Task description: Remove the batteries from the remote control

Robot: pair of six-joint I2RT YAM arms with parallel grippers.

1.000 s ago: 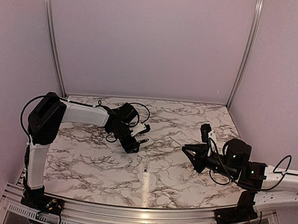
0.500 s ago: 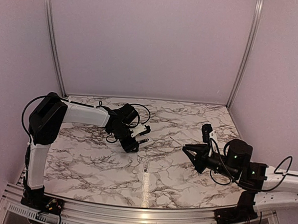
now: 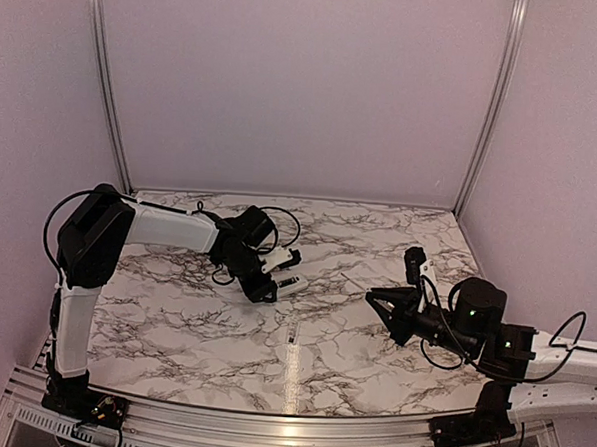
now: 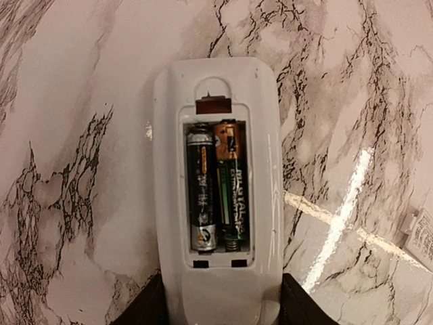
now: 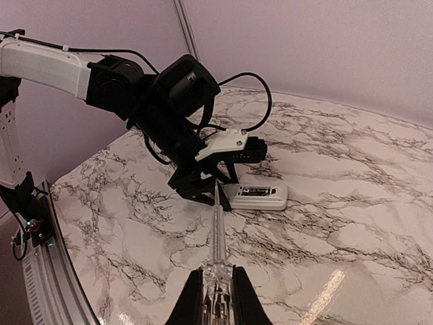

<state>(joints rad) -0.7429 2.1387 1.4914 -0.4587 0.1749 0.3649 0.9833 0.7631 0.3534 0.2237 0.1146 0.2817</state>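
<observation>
Batteries (image 4: 216, 186) both seated in the remote (image 4: 216, 101) flat on the table (image 4: 67, 101), left gripper (image 4: 222, 308) clamped across its near end — right gripper (image 5: 216, 301) pinching the rod (image 5: 216, 223). Risk: tip skids off, or a freed battery rolls away.

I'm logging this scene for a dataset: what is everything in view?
remote control: one, white, on the marble table, battery bay open, facing up.
batteries: two, dark, side by side in that bay.
cover piece: one, white, on the table, apart from the remote.
rod tool: one, clear handle and grey shaft, held aimed toward the remote.
left gripper: one, black, fingers flanking the remote's near end.
right gripper: one, black, shut on the rod tool.
</observation>
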